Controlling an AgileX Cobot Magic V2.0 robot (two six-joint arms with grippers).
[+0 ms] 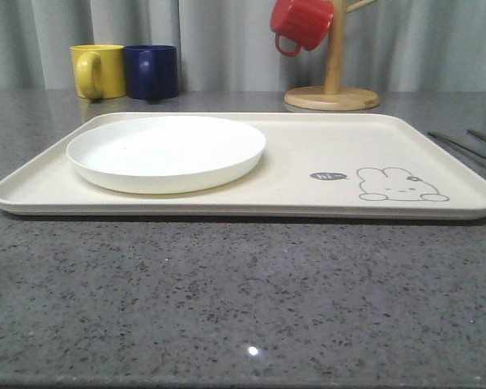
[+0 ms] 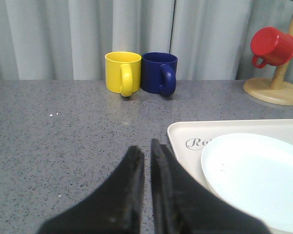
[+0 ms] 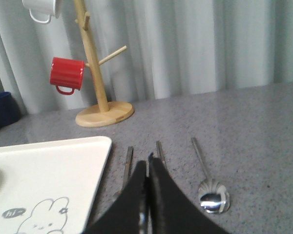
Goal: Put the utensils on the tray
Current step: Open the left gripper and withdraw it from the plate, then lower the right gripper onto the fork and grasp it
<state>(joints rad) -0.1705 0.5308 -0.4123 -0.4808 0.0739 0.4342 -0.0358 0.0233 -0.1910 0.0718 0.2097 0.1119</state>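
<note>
left gripper (image 2: 146, 156): closed, empty, over counter left of tray (image 2: 185, 130) | right gripper (image 3: 147, 170): closed, empty, over cutlery beside spoon (image 3: 213, 197)

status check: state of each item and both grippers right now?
tray: flat on table, holds plate, no utensils
plate: upright, empty
spoon: on table beside tray, bowl up
red mug: hanging on mug tree
yellow mug: upright
blue mug: upright
left gripper: shut, empty
right gripper: shut, empty

A round white plate (image 1: 166, 151) sits empty; yellow mug (image 1: 97, 70) and blue mug (image 1: 152, 71) touch; a red mug (image 1: 300, 23) hangs on a wooden mug tree (image 1: 333, 89)
</note>
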